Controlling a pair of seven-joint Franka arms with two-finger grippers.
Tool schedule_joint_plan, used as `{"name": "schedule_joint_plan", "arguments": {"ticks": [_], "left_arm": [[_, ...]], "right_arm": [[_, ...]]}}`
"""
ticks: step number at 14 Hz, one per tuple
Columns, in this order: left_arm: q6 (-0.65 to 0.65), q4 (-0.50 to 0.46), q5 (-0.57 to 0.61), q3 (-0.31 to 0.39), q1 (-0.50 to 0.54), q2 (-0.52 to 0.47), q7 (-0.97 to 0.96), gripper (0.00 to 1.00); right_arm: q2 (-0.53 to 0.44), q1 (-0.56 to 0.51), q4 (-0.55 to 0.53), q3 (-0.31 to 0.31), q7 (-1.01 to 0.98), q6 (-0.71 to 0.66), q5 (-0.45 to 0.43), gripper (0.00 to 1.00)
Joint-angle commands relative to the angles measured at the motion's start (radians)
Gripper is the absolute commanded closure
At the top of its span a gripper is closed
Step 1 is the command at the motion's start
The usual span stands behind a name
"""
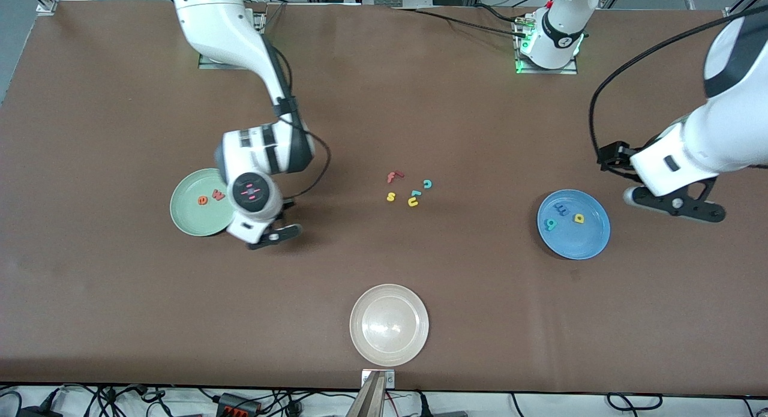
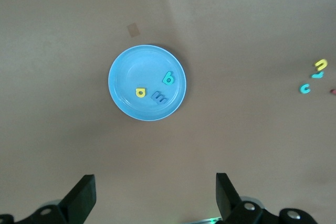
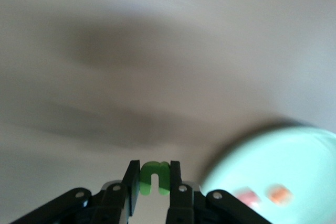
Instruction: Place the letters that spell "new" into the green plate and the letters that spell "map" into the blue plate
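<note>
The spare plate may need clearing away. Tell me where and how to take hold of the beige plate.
Grip the beige plate by its raised rim, coming straight down from above with one finger inside and one outside. It lies flat and is likely too wide to span; the edge farthest from the front camera has bare table around it.

The pale green plate (image 1: 186, 216) lies toward the right arm's end of the table, with the orange e (image 1: 203, 200) near its centre in the front view and the red w (image 1: 218, 195) just to the right of the e. The green n (image 3: 154, 178) (pinched upright between the right gripper's (image 3: 154, 184) fingers) hangs over bare table just beside that plate's rim. The blue plate (image 1: 585, 243) toward the left arm's end holds the blue m (image 1: 562, 209) near twelve o'clock, the yellow p (image 1: 579, 218) beside it, and the teal b (image 1: 550, 224) at nine o'clock.
</note>
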Motion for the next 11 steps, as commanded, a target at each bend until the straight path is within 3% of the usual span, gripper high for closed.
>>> {"name": "schedule_joint_plan", "arguments": {"ticks": [1, 3, 4, 6, 8, 11], "left_arm": [[0.005, -0.094, -0.19, 0.24, -0.098, -0.184, 0.006, 0.0], [0.116, -0.23, -0.263, 0.491, -0.267, -0.305, 0.003, 0.0], [0.173, -0.305, -0.269, 0.564, -0.325, -0.357, 0.001, 0.0], [0.267, -0.415, -0.272, 0.654, -0.402, -0.425, -0.003, 0.0], [0.322, -0.47, -0.272, 0.733, -0.467, -0.433, 0.006, 0.0], [0.341, -0.498, -0.278, 0.736, -0.47, -0.443, 0.065, 0.0]], "right_arm": [[-0.082, 0.004, -0.134, -0.071, -0.02, -0.022, 0.017, 0.91], [-0.142, 0.002, -0.239, -0.128, -0.049, 0.02, 0.017, 0.91], [-0.153, 0.001, -0.267, -0.16, -0.078, 0.032, 0.017, 0.91], [-0.156, -0.031, -0.302, -0.188, -0.14, 0.044, 0.023, 0.92], [-0.17, -0.071, -0.327, -0.186, -0.147, 0.049, 0.039, 0.91], [-0.15, -0.08, -0.334, -0.183, -0.149, 0.087, 0.058, 0.91]]}}
